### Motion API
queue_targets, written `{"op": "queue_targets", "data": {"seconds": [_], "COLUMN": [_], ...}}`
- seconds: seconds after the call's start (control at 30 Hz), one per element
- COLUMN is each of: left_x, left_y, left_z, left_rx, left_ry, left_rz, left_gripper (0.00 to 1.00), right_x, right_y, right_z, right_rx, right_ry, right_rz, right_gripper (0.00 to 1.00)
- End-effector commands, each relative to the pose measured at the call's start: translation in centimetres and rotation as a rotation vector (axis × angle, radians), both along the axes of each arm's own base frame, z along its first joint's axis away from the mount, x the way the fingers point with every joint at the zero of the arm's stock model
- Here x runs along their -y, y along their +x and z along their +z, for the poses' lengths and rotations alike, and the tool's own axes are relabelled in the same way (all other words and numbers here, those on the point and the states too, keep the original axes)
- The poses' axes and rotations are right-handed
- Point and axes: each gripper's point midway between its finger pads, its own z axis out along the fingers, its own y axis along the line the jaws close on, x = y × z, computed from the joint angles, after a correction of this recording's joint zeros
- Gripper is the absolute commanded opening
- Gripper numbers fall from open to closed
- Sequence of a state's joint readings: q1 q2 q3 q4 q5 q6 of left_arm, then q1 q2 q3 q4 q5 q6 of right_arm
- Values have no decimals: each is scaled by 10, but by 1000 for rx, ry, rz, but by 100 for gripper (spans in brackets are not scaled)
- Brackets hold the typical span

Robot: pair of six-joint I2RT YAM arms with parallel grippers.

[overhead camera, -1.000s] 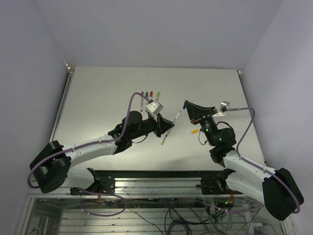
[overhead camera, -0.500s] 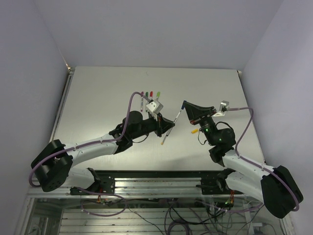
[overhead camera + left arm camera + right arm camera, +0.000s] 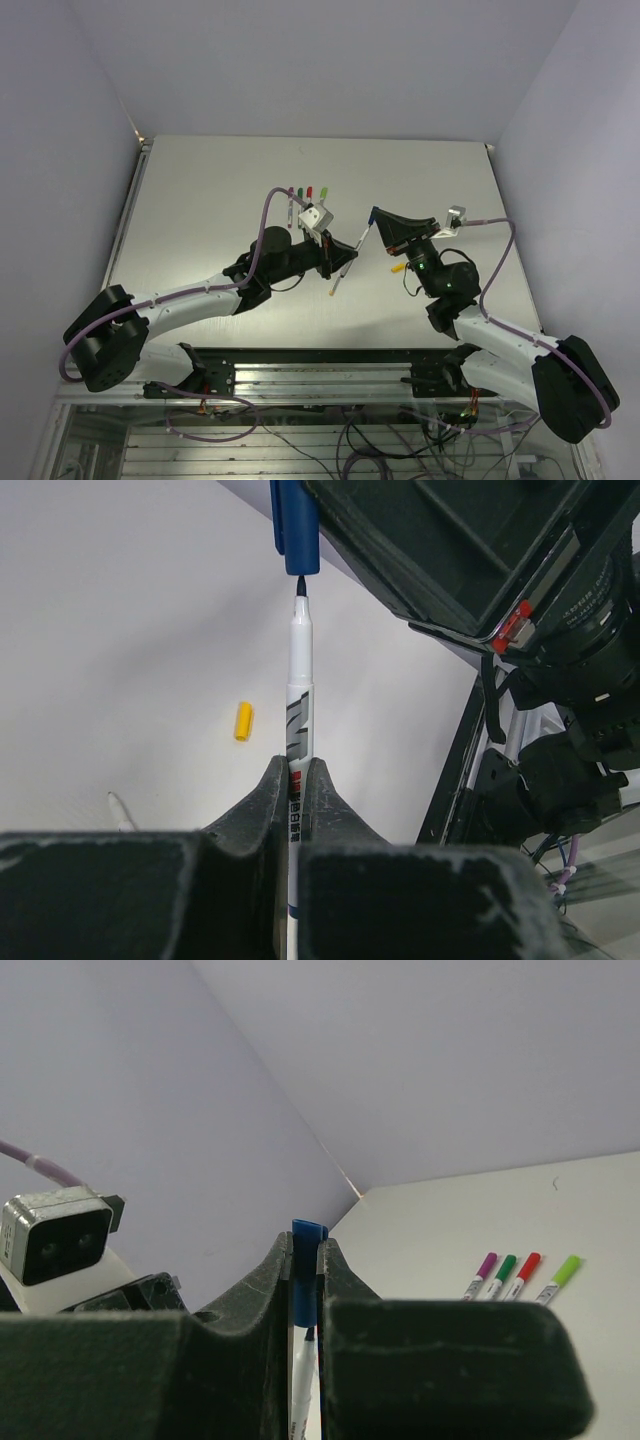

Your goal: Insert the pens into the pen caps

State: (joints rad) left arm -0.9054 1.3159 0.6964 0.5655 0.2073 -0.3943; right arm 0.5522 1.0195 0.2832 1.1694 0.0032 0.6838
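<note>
My left gripper (image 3: pixel 298 772) (image 3: pixel 347 250) is shut on a whitish pen (image 3: pixel 300 685) (image 3: pixel 360 238) whose dark tip points up and away. My right gripper (image 3: pixel 307 1252) (image 3: pixel 377 215) is shut on the dark blue pen cap (image 3: pixel 308 1260) (image 3: pixel 295 525) (image 3: pixel 373 212). The pen tip sits right at the cap's open mouth, lined up with it. A yellow pen cap (image 3: pixel 243 721) (image 3: pixel 397 268) lies loose on the table. Another uncapped pen (image 3: pixel 339 279) (image 3: pixel 121 810) lies below my left gripper. Several capped pens, purple (image 3: pixel 483 1272), green (image 3: pixel 503 1272), red (image 3: pixel 524 1269) and light green (image 3: pixel 561 1274), lie side by side at the back.
The row of capped pens (image 3: pixel 306 191) lies behind my left arm on the white table (image 3: pixel 200 200). The purple cable (image 3: pixel 266 215) arcs over my left wrist. The table's metal front rail (image 3: pixel 320 365) runs along the near edge, between the arm bases.
My right gripper has shifted slightly left with the blue cap, closing the gap to the pen tip. The left gripper has barely moved.
</note>
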Motion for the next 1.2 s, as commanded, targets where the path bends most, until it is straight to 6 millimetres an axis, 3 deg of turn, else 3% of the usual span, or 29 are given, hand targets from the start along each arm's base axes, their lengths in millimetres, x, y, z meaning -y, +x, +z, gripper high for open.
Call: {"op": "queue_targets", "data": {"seconds": [0.0, 0.4, 0.87, 1.17], "left_x": [1, -2, 2, 11], "left_y": [0, 1, 8, 6], "left_z": [24, 24, 46, 68], "left_rx": [49, 49, 68, 73], "left_ry": [-67, -79, -150, -242], "left_rz": [-10, 11, 31, -7], "left_gripper": [7, 7, 7, 7], "right_x": [-3, -7, -12, -33], "right_y": [-4, -6, -14, -16], "right_z": [-1, -5, -19, -45], "right_rx": [14, 5, -25, -84], "right_ry": [-5, -17, -22, -66], "right_rz": [13, 34, 75, 180], "right_gripper": [0, 0, 0, 0]}}
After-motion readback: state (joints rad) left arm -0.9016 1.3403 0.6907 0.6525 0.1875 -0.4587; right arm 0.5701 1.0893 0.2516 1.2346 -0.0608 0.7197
